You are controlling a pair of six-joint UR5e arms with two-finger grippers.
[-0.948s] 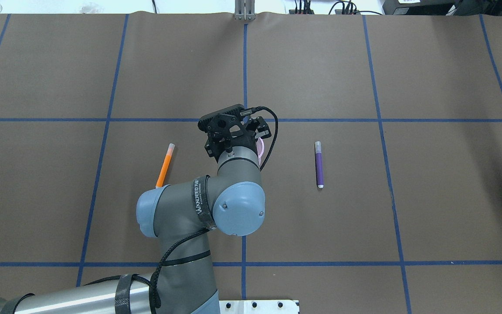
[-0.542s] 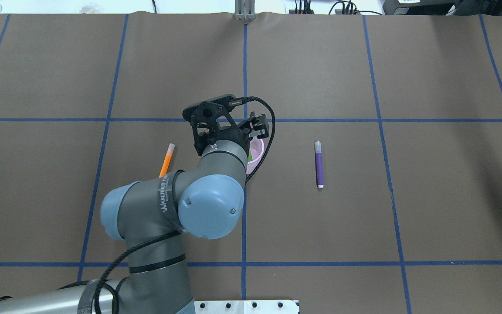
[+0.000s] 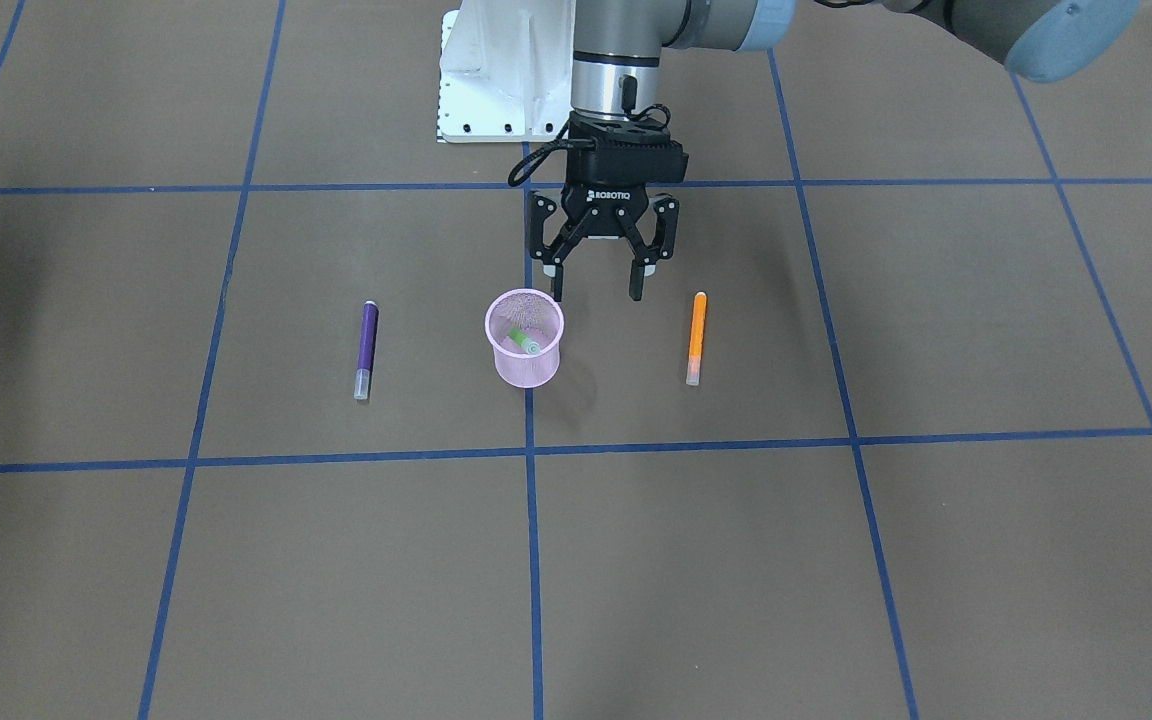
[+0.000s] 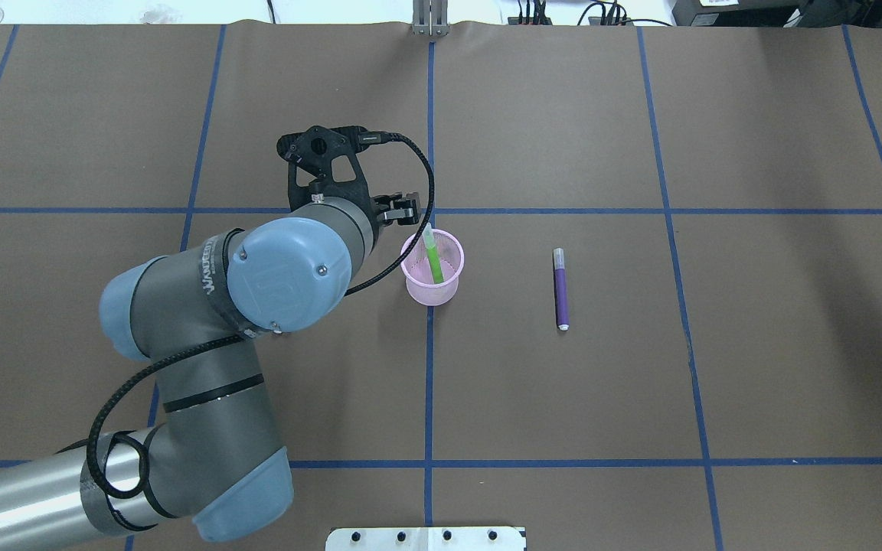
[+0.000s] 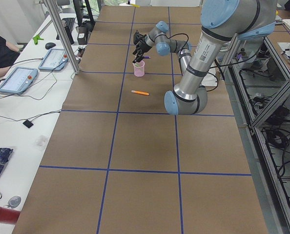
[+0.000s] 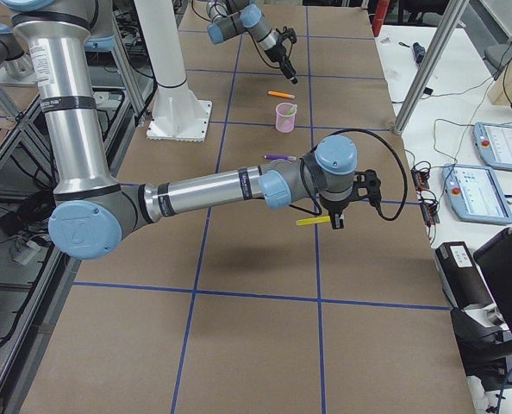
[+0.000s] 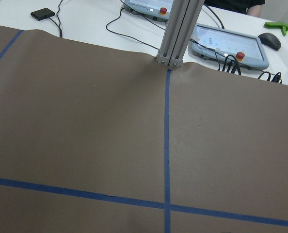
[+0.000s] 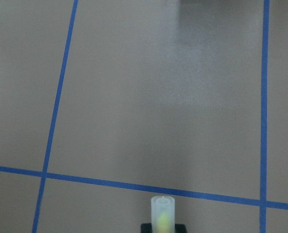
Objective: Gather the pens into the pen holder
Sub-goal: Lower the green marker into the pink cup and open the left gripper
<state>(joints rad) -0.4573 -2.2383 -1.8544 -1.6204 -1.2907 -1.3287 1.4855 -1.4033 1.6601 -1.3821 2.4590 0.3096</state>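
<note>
Green pen is leaning inside the pink mesh pen holder, just beside the left claw, which is hanging wide open and empty; the right claw is pinching a yellow pen.

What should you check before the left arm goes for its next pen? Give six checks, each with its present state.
1. The left gripper is open and empty: ok.
2. The green pen stands inside the cup: ok.
3. The cup is upright: ok.
4. The orange pen lies free, apart from the cup: ok.
5. The purple pen lies free on the cup's other side: ok.
6. The right gripper holds the yellow pen in the air: ok.
</note>
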